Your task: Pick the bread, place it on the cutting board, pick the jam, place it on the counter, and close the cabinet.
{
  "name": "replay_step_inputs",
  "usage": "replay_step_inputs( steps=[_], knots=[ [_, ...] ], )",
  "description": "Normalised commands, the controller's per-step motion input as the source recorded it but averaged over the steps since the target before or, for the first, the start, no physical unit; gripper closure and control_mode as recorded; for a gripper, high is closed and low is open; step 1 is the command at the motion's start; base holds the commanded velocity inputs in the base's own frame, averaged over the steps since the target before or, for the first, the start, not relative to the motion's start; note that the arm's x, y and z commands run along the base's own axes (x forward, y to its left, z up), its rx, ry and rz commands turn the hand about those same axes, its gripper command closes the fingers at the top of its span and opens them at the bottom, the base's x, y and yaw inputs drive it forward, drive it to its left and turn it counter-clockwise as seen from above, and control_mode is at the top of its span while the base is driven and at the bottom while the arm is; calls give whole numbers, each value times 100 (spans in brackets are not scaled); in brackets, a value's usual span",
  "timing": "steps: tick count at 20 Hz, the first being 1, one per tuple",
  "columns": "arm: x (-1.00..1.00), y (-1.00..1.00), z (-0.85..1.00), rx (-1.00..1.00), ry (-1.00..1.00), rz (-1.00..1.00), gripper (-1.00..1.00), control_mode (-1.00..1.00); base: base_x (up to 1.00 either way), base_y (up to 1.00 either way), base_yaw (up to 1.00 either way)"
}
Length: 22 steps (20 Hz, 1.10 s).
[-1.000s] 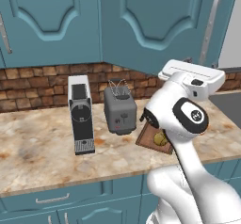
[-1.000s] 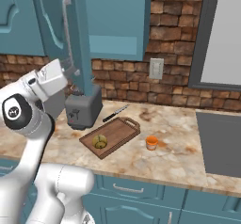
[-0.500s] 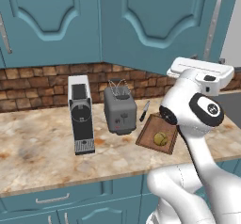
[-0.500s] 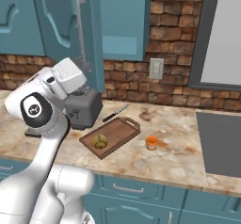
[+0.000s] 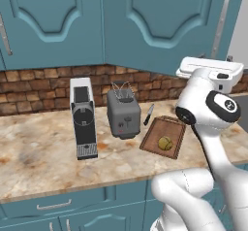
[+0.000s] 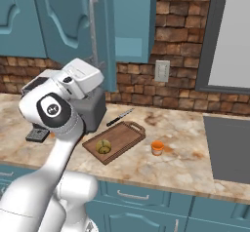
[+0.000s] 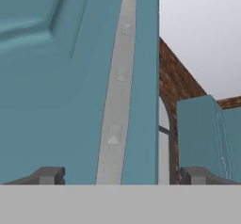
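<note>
Bread (image 6: 103, 146) on cutting board (image 6: 128, 132), jam (image 6: 157, 147) on counter (image 6: 185, 158), so cabinet (image 7: 56, 91) door next: gripper (image 7: 121, 175) open w/ jaws straddling door's free edge, bar handle (image 7: 117, 100) upright, dead ahead betw tips.

We are in a kitchen.
We see teal cabinets (image 5: 145, 21) across the top of the left base view, a brick wall (image 6: 180, 46) behind, and a stone counter (image 5: 38, 152) low in the frame. On it stand a coffee machine (image 5: 83, 118), a toaster (image 5: 123, 113), a knife (image 6: 120, 117) and a cutting board (image 6: 122, 133) near the middle.
</note>
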Motion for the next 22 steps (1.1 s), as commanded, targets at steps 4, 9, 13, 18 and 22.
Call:
replay_step_inputs(
  steps=[4,9,13,18,22],
  knots=[
    [34,-23,0,0,0,7,-100,-100,0,0,0],
    [32,-25,0,0,0,7,-100,-100,0,0,0],
    [31,-27,0,0,0,6,-100,-100,0,0,0],
    [27,-20,-2,0,0,5,-100,-100,0,0,0],
    [27,-15,-5,0,0,4,-100,-100,0,0,0]
  ],
)
